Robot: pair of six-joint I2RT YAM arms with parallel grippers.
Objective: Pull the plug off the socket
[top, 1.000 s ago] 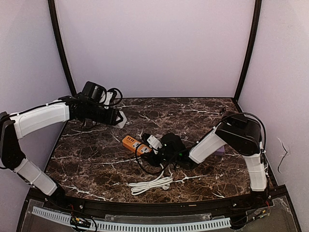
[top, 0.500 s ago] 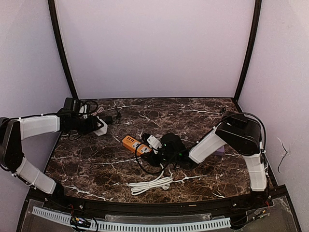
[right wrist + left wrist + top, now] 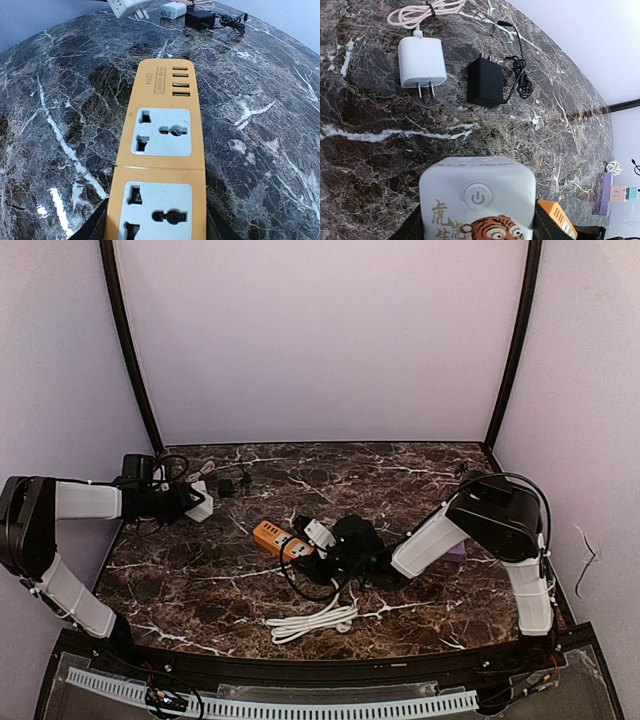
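The left pincer (image 3: 479, 232) is clamped on the white plug (image 3: 477, 190). The plug shows a power button, a tiger and Chinese writing, and it is near the table's (image 3: 400, 465) far left edge. The right pincer (image 3: 155, 230) grips the orange socket strip (image 3: 162, 125), marked "USB SOCKET S204". Open marble lies between them.
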